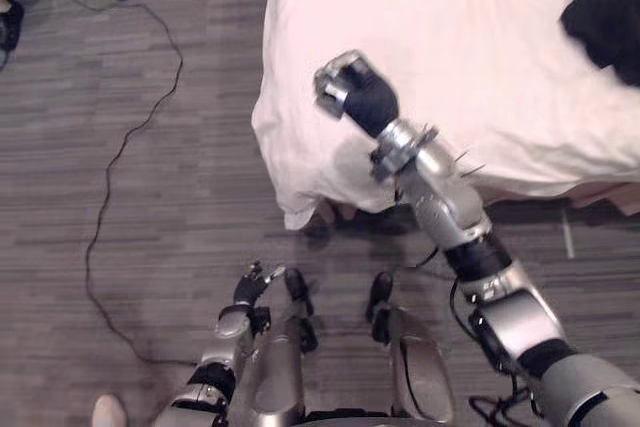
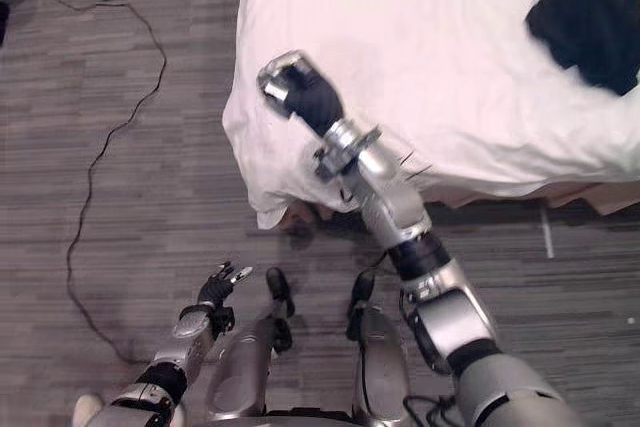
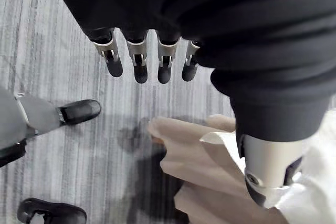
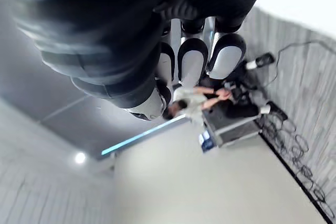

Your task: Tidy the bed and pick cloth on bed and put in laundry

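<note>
Right robot hand (image 1: 345, 87), curled and seemingly empty, hovers over the bed (image 1: 450, 27); left robot hand (image 1: 250, 287) hangs, fingers straight. The cloth (image 1: 605, 22) looks soft, light: pinch a fold.

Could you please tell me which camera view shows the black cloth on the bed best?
The right eye view: the black cloth lies almost whole on the white bed. The left eye view cuts it at the picture's edge; the wrist views face away, the left toward the floor, the right across the room.

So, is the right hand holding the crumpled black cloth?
No, the black cloth lies on the white bed, well apart from the right hand.
</note>
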Robot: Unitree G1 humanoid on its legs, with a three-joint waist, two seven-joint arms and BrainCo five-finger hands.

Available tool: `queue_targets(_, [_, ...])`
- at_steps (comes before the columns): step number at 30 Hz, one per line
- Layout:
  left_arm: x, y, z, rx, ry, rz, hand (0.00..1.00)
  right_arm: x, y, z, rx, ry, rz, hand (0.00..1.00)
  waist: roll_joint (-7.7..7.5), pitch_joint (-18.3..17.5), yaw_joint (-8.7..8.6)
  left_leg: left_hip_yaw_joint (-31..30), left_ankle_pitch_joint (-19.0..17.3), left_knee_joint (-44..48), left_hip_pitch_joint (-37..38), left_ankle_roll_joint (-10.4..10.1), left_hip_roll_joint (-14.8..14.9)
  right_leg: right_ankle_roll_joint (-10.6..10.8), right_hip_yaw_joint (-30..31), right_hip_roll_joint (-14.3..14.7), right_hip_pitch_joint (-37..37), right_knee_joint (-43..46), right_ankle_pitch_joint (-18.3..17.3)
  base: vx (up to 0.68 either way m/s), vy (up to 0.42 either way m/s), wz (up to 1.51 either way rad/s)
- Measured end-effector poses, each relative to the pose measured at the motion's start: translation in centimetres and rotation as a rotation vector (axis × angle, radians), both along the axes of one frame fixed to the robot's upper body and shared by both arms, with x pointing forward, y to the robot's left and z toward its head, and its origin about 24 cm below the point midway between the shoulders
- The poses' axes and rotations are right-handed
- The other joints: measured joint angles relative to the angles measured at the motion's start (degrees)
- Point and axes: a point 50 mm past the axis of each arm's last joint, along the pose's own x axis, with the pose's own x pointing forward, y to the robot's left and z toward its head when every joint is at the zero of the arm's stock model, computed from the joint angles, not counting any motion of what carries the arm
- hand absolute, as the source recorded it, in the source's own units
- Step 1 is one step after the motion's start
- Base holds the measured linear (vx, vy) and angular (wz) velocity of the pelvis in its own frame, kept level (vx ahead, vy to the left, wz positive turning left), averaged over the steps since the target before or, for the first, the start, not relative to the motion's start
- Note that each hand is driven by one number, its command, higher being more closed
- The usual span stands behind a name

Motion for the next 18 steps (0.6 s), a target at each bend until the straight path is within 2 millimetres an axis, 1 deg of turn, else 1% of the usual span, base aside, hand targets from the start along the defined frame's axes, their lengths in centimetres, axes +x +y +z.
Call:
queue_targets(1, [0.2, -0.3, 0.1, -0.009, 0.0, -0.004, 0.0, 0.2, -0.4, 0.1, -0.005, 0.003, -0.02, 1.0, 0.54, 0.3, 0.36, -0.4, 0.1, 0.0, -0.8, 0.0, -0.1, 0.0, -0.1, 0.0, -0.8, 0.1, 0.1, -0.11, -0.011, 0.13])
queue_targets(2, [0.4, -1.1, 0.2, -0.019, 0.002, -0.018, 0.0, 0.7, -1.2, 0.2, -0.016, 0.012, -0.062, 1.0, 1.85, 0.9, 0.9, -1.9, 0.5, 0.0, -2.6, 0.2, -0.5, 0.0, -0.3, -0.4, -2.6, 1.1, 0.2, -0.09, -0.023, 0.18])
queue_targets(3, [0.6, -1.9, 0.3, -0.031, -0.004, -0.023, 0.0, 0.9, -1.8, 0.2, -0.021, 0.016, -0.102, 1.0, 2.72, 1.3, 1.72, -2.5, 0.9, -0.1, -4.6, 0.3, -0.7, -0.1, -0.3, -1.3, -5.7, 3.7, -0.7, -0.09, -0.046, 0.19])
queue_targets(4, [0.6, -2.1, 0.4, -0.04, -0.008, -0.021, 0.0, 0.9, -2.1, 0.3, -0.021, 0.015, -0.117, 1.0, 2.88, 1.4, 2.09, -2.5, 1.0, -0.1, -5.4, 0.3, -0.9, -0.1, -0.3, -1.8, -7.1, 5.0, -1.1, -0.1, -0.082, 0.28])
queue_targets(5, [0.7, -2.6, 0.5, -0.057, -0.015, -0.02, 0.0, 1.1, -2.7, 0.5, -0.011, 0.015, -0.158, 1.0, 3.43, 1.7, 2.22, -2.7, 1.7, -0.1, -7.3, 0.2, -1.5, -0.3, -0.3, -3.0, -9.8, 7.9, -2.3, -0.1, -0.117, 0.43])
queue_targets(6, [0.9, -3.1, 0.8, -0.077, -0.03, -0.02, 0.0, 1.2, -3.4, 0.9, 0.004, 0.016, -0.207, 1.0, 3.9, 1.9, 2.18, -2.7, 2.7, 0.1, -8.8, 1.0, -1.9, -0.3, -0.7, -4.4, -12.2, 10.9, -3.9, -0.09, -0.119, 0.48])
queue_targets(7, [1.0, -3.2, 1.0, -0.086, -0.039, -0.019, 0.0, 1.3, -3.7, 1.0, 0.011, 0.015, -0.226, 1.0, 3.91, 1.9, 2.14, -2.7, 2.7, 0.4, -9.5, 1.0, -2.1, -0.4, -0.7, -4.9, -13.1, 12.1, -4.2, -0.08, -0.134, 0.46])
queue_targets(8, [1.3, -3.5, 1.4, -0.101, -0.066, -0.02, 0.0, 1.4, -4.5, 1.7, 0.025, 0.003, -0.268, 1.0, 3.92, 1.9, 2.45, -2.8, 2.7, 2.2, -11.0, 1.0, -2.2, -0.4, -0.8, -5.9, -14.6, 14.5, -5.3, -0.07, -0.138, 0.33])
queue_targets(9, [1.5, -3.6, 1.9, -0.109, -0.093, -0.025, 0.0, 1.6, -5.5, 2.6, 0.054, -0.023, -0.305, 1.0, 4.06, 2.0, 2.78, -2.8, 2.5, 4.3, -11.9, 1.5, -2.1, -0.2, -0.9, -6.6, -15.2, 16.2, -6.1, -0.09, -0.152, 0.28])
queue_targets(10, [1.6, -3.7, 2.1, -0.112, -0.104, -0.027, 0.0, 1.7, -6.1, 2.9, 0.075, -0.03, -0.32, 1.0, 4.13, 2.1, 2.97, -2.9, 2.2, 5.2, -12.2, 1.8, -2.0, 0.0, -0.9, -6.8, -15.2, 16.9, -6.5, -0.08, -0.128, 0.12])
queue_targets(11, [1.6, -3.6, 2.4, -0.117, -0.128, -0.029, 0.0, 2.0, -7.5, 3.6, 0.128, -0.037, -0.345, 1.0, 4.13, 2.1, 3.24, -2.8, 1.1, 7.3, -12.3, 1.8, -1.7, 0.0, -0.7, -6.9, -15.1, 18.0, -7.2, -0.06, -0.076, 0.0])
queue_targets(12, [1.5, -3.6, 2.4, -0.121, -0.14, -0.031, 0.0, 2.1, -8.3, 3.8, 0.159, -0.037, -0.361, 1.0, 4.13, 2.1, 3.27, -2.8, 0.6, 8.2, -12.3, 1.8, -1.6, 0.0, -0.5, -7.0, -15.0, 18.5, -7.5, -0.06, -0.074, -0.06])
queue_targets(13, [1.2, -3.4, 2.4, -0.127, -0.155, -0.035, 0.0, 2.2, -10.4, 4.0, 0.217, -0.041, -0.396, 1.0, 4.13, 2.1, 3.02, -2.7, -0.4, 10.0, -12.3, 1.9, -1.4, 0.2, -0.3, -7.1, -14.5, 19.2, -8.3, -0.04, -0.06, -0.09])
queue_targets(14, [0.6, -3.2, 2.0, -0.133, -0.153, -0.036, 0.0, 2.1, -12.7, 3.9, 0.275, -0.041, -0.429, 1.0, 4.12, 2.0, 2.4, -2.5, -1.3, 11.2, -11.9, 2.0, -1.0, 0.2, -0.1, -7.0, -13.8, 19.4, -8.7, -0.04, -0.073, -0.12])
queue_targets(15, [0.1, -2.9, 1.6, -0.137, -0.143, -0.032, 0.0, 1.9, -14.4, 3.3, 0.318, -0.035, -0.448, 1.0, 4.07, 2.1, 1.71, -2.3, -1.8, 11.8, -11.2, 2.0, -0.8, 0.3, -0.1, -7.0, -12.9, 19.3, -8.8, 0.0, -0.051, -0.2])
queue_targets(16, [-0.5, -2.7, 1.1, -0.144, -0.129, -0.034, 0.0, 1.2, -16.9, 1.8, 0.371, -0.017, -0.489, 1.0, 3.95, 2.1, 1.33, -1.9, -2.4, 11.8, -9.3, 2.0, -0.7, 0.6, 0.4, -6.7, -11.1, 19.0, -9.0, 0.01, -0.038, -0.24])
queue_targets(17, [-0.8, -2.6, 0.9, -0.149, -0.124, -0.03, 0.0, 0.8, -18.1, 0.7, 0.397, -0.004, -0.513, 1.0, 3.85, 2.1, 1.05, -1.4, -2.8, 11.8, -8.0, 1.9, -0.5, 0.7, 0.6, -6.5, -9.9, 18.6, -9.1, 0.04, -0.033, -0.37])
queue_targets(18, [-1.5, -1.9, 0.4, -0.155, -0.12, -0.006, 0.0, -0.1, -19.9, -2.0, 0.458, 0.044, -0.552, 1.0, 3.39, 2.2, 0.13, -0.6, -3.6, 11.9, -5.5, 1.6, 0.0, 0.8, 1.2, -5.7, -7.4, 17.4, -9.1, 0.04, -0.026, -0.47])
